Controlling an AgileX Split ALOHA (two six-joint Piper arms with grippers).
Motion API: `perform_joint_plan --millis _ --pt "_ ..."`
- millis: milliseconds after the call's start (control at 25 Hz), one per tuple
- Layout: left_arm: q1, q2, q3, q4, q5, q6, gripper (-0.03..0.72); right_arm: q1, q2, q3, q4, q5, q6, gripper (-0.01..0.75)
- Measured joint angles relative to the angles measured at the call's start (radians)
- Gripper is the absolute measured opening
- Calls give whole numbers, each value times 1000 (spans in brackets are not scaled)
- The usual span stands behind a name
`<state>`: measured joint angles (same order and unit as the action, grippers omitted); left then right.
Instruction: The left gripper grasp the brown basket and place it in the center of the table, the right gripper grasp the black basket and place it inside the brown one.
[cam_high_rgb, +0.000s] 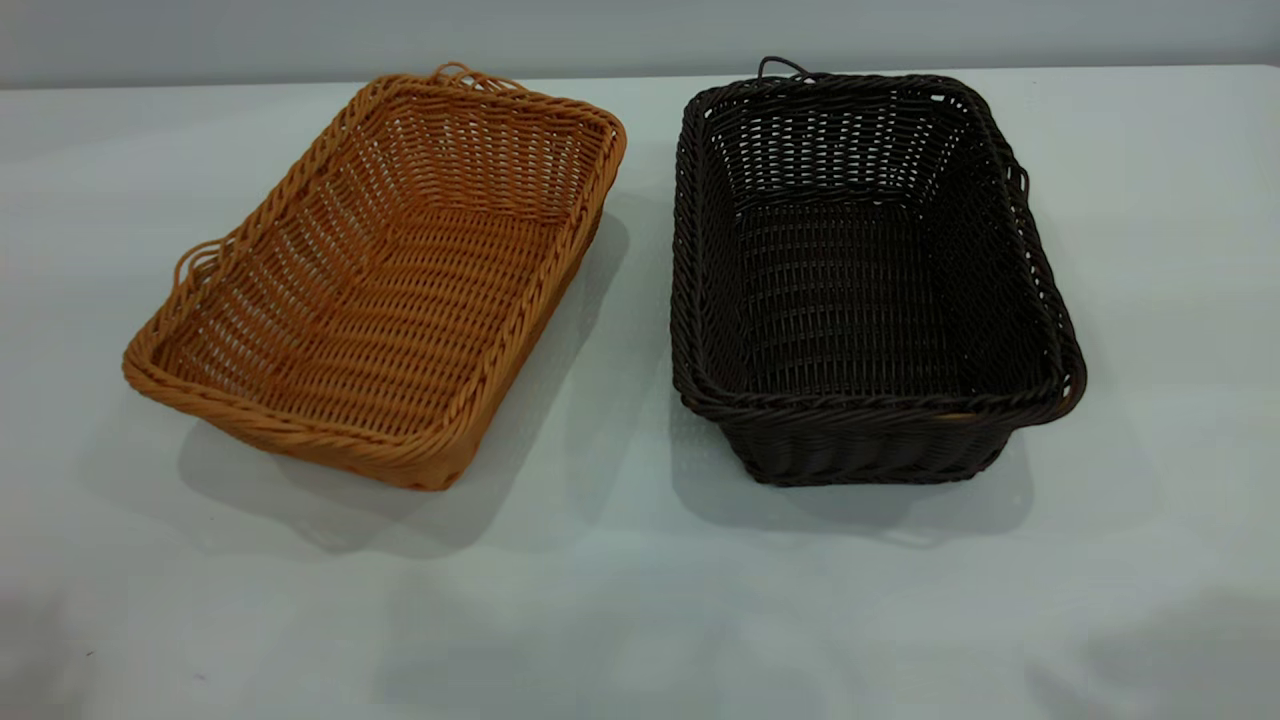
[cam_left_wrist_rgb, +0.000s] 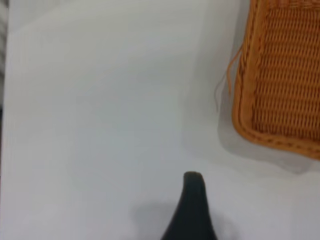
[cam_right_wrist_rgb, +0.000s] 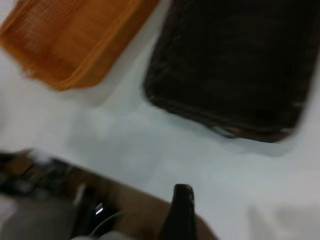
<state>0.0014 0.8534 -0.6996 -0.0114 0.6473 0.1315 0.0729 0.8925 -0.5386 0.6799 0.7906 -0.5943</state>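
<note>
The brown basket (cam_high_rgb: 380, 290) sits on the table (cam_high_rgb: 620, 600) at the left, turned at an angle. The black basket (cam_high_rgb: 860, 280) stands beside it at the right, a gap between them. Neither gripper shows in the exterior view. In the left wrist view my left gripper (cam_left_wrist_rgb: 240, 205) shows only one black finger (cam_left_wrist_rgb: 192, 205) over bare table, apart from the brown basket's corner (cam_left_wrist_rgb: 280, 75); it is open and empty. In the right wrist view my right gripper (cam_right_wrist_rgb: 235, 210) shows only one finger (cam_right_wrist_rgb: 182, 210), open and empty, well short of the black basket (cam_right_wrist_rgb: 235, 65) and the brown basket (cam_right_wrist_rgb: 75, 35).
The table's edge (cam_right_wrist_rgb: 125, 180) runs beside my right gripper, with brown floor and dark clutter (cam_right_wrist_rgb: 45, 175) beyond it. Bare tabletop lies in front of both baskets (cam_high_rgb: 620, 600) and to the left of the brown one (cam_left_wrist_rgb: 100, 125).
</note>
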Motion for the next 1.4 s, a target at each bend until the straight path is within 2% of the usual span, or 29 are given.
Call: perform_joint_plan --millis 80,200,320,440,680,760,1040,1160,1400 --pt "0 73 0 -38 -63 33 581 53 117 -17 63 -41 -58 622" --pt "0 171 -14 -91 -129 91 581 182 291 -53 104 -135 -63 615" --pt "0 254 -43 -119 -168 127 581 284 450 -96 119 -206 38 609" --pt "0 315 -79 -126 -188 140 581 335 578 -152 122 -220 194 593" --pt "0 379 -114 -128 -210 143 581 348 795 -260 43 -158 477 569" --pt "0 389 -117 -128 -215 143 581 348 855 -283 82 -133 546 569" --pt "0 398 -119 -128 -221 145 581 348 1014 -293 624 -150 542 567" --pt "0 400 -119 -128 -221 145 581 348 1066 -294 799 -190 538 561" --pt "0 400 -119 -128 -234 145 581 348 1140 -295 910 -220 538 528"
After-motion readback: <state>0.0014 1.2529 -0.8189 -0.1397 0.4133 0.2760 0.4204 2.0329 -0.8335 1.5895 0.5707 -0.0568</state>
